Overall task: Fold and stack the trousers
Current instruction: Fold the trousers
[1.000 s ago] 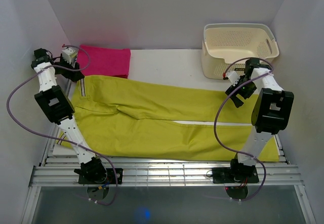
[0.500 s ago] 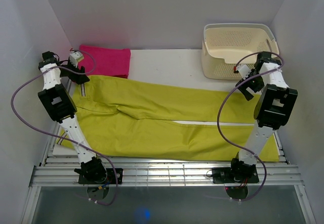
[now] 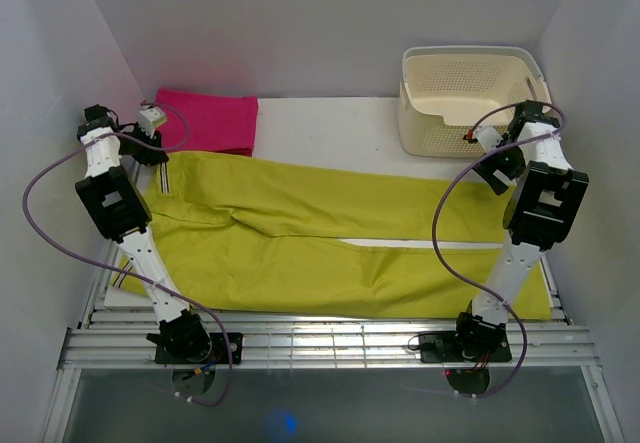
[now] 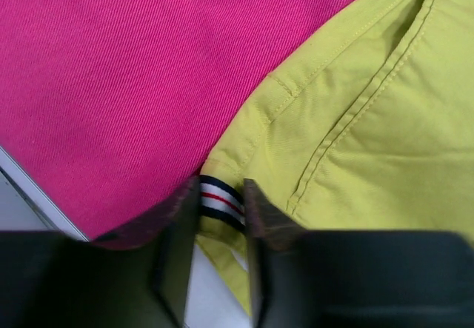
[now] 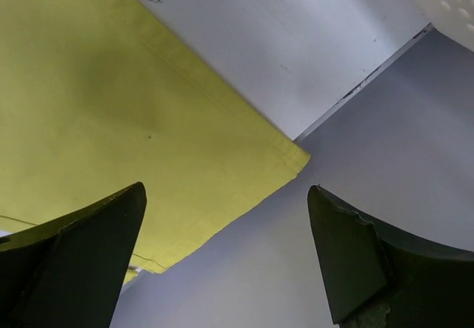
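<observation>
The yellow-green trousers [image 3: 330, 233] lie flat across the white table, waistband at the left and leg ends at the right. My left gripper [image 3: 157, 151] is at the far corner of the waistband, beside the pink cloth. In the left wrist view its jaws [image 4: 221, 202] are shut on the waistband corner, with a navy, white and red striped tab [image 4: 222, 199] pinched between them. My right gripper [image 3: 497, 171] hangs open above the far leg's hem. In the right wrist view the hem corner [image 5: 292, 158] lies between and beyond the wide-apart fingers [image 5: 89, 232].
A folded magenta-pink cloth [image 3: 205, 120] lies at the back left, touching the trousers' waist. A cream perforated basket [image 3: 470, 93] stands at the back right, close behind the right gripper. Grey walls close in both sides. A metal rail [image 3: 320, 338] runs along the near edge.
My left gripper has come down to the waistband corner and closed on it. The right arm has swung right and back, toward the far leg's hem, staying open.
</observation>
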`<state>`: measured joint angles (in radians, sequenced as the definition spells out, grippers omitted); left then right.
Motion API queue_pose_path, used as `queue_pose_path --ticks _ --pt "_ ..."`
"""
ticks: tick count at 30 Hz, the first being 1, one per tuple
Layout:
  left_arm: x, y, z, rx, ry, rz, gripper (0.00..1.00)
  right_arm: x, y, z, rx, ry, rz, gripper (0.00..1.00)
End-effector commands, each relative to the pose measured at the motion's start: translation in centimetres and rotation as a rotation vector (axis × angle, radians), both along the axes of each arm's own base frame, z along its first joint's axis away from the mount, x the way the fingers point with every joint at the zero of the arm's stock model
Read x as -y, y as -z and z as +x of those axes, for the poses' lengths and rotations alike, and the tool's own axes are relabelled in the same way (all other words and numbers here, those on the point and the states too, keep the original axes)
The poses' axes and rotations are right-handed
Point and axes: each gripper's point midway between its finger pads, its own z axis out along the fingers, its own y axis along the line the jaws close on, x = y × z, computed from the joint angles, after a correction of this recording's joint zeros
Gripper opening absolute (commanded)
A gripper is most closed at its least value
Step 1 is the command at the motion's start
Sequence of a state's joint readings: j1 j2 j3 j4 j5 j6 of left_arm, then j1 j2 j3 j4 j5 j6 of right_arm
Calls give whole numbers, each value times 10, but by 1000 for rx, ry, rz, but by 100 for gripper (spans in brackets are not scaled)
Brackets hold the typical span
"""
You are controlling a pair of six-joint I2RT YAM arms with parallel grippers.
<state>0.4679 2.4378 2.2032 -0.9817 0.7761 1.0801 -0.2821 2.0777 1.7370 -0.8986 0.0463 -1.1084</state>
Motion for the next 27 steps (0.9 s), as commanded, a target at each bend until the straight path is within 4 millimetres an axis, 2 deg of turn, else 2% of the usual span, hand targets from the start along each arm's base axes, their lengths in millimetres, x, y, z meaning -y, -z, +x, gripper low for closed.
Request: queue_pose_path --ticks 1,2,4,11,14,15,16,21,23,27 --pt "5 -38 1 65 23 28 35 13 -13 23 64 -52 -42 95" --pt "5 -43 0 72 26 37 20 14 -16 27 76 -53 -44 94" --pt "5 -47 -4 69 40 56 0 15 -15 29 76 -53 -43 93" --pt "13 -64 -25 80 107 99 0 13 -17 33 99 -77 -32 91" --pt "19 -83 -36 124 141 119 0 13 -18 34 104 -84 -30 91" --pt "23 -102 -41 164 156 142 0 13 -19 35 107 -95 -33 91" --pt "28 -96 -49 154 168 135 0 12 -18 34 103 -101 -32 91" --pt "43 -99 -83 192 254 201 0 7 -20 44 139 -168 -14 91" --pt "48 -94 -97 186 268 209 0 2 -16 46 139 -196 12 92" --pt "48 -83 -109 181 294 253 0 -4 0 40 81 -286 36 93"
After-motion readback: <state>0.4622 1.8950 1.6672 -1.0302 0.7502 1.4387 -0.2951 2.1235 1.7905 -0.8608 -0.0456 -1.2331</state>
